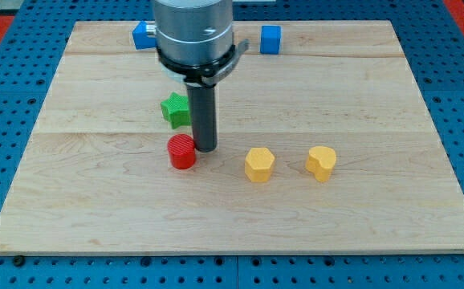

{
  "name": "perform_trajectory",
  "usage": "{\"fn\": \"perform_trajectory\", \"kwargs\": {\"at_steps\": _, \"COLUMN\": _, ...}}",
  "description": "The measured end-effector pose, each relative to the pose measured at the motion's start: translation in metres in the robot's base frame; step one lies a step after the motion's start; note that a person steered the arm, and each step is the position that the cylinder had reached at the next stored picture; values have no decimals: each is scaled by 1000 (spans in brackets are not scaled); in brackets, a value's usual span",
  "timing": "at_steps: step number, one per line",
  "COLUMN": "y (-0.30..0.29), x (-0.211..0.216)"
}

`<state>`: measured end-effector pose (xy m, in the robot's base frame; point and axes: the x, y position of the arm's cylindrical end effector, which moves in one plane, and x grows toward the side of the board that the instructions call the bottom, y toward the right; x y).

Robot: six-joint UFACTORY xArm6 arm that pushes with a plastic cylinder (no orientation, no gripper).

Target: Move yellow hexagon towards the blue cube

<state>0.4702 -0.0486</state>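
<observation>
The yellow hexagon sits on the wooden board a little right of centre, toward the view's bottom. The blue cube stands near the view's top edge, almost straight above the hexagon. My tip is down on the board to the left of the hexagon, apart from it, and right next to a red cylinder.
A yellow heart-shaped block lies right of the hexagon. A green star is just above the red cylinder, partly behind the rod. Another blue block is at the top left, partly hidden by the arm. The board ends at blue pegboard.
</observation>
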Motion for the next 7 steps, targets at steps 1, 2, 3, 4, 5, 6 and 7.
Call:
{"fn": "perform_trajectory", "kwargs": {"at_steps": 1, "y": -19, "x": 0}}
{"fn": "perform_trajectory", "kwargs": {"at_steps": 2, "y": -25, "x": 0}}
{"fn": "perform_trajectory", "kwargs": {"at_steps": 3, "y": 7, "x": 2}}
{"fn": "perform_trajectory", "kwargs": {"at_steps": 4, "y": 17, "x": 24}}
{"fn": "perform_trajectory", "kwargs": {"at_steps": 5, "y": 16, "x": 45}}
{"fn": "perform_trajectory", "kwargs": {"at_steps": 6, "y": 27, "x": 55}}
{"fn": "perform_trajectory", "kwargs": {"at_steps": 7, "y": 58, "x": 56}}
